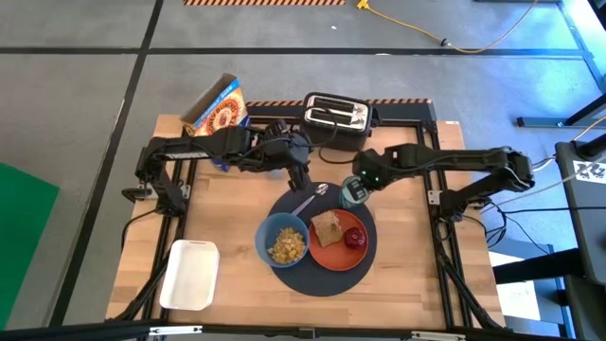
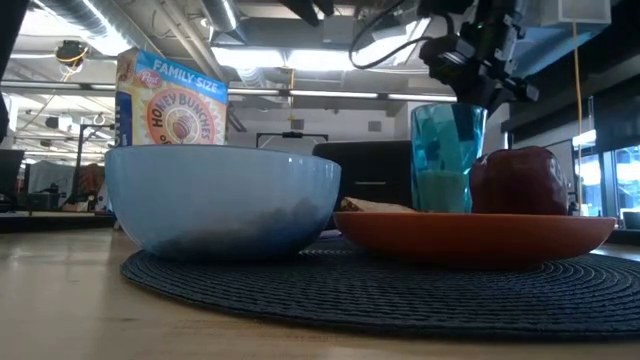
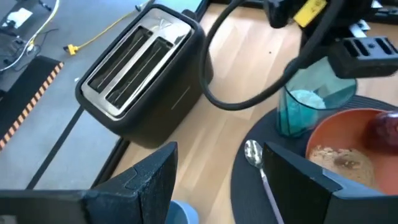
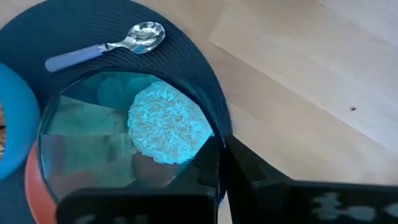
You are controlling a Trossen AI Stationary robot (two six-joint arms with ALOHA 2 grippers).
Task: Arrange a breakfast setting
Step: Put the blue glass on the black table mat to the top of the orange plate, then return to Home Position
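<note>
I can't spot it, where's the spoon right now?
In the high view the spoon lies on the dark placemat's far left edge, between the blue bowl and the toaster.

In the low view the orange plate's rim hides most of the toast slice (image 2: 375, 206) behind it.

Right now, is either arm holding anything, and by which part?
The right gripper is shut on the teal glass, pinching its rim from above. The left gripper holds nothing, its jaws open above the metal spoon.
</note>
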